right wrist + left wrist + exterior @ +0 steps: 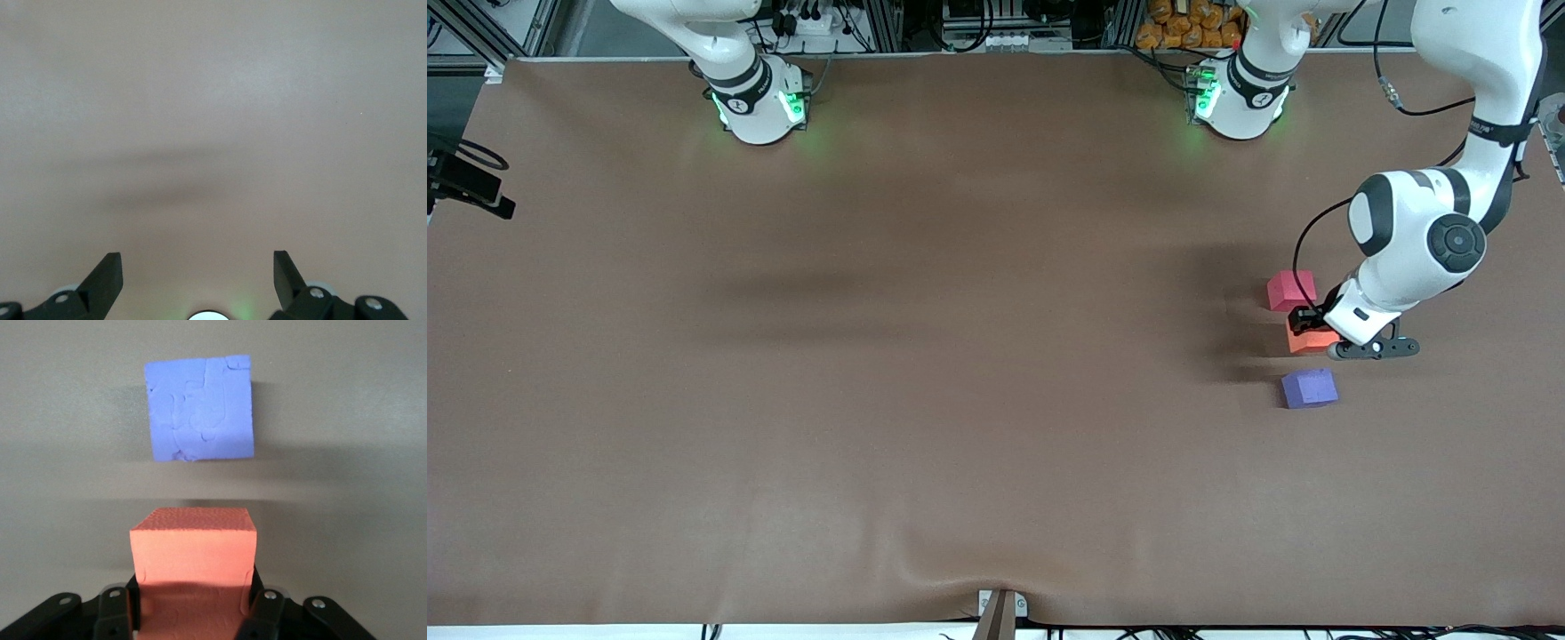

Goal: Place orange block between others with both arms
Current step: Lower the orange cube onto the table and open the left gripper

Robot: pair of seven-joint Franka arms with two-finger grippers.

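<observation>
our left gripper (1307,327) clamps the orange block (1310,340) between pink cube (1291,290) and purple cube (1309,388), gaps either side; right gripper (198,277) waits, fingers spread.

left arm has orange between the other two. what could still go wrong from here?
1. The left gripper is shut on the orange block, close to the pink block; opening or lifting away could nudge pink.
2. The foam may cling to a finger on release and drag orange out of line, toward the purple block.
3. The right gripper waits open over bare table, too far off to steady anything.
</observation>
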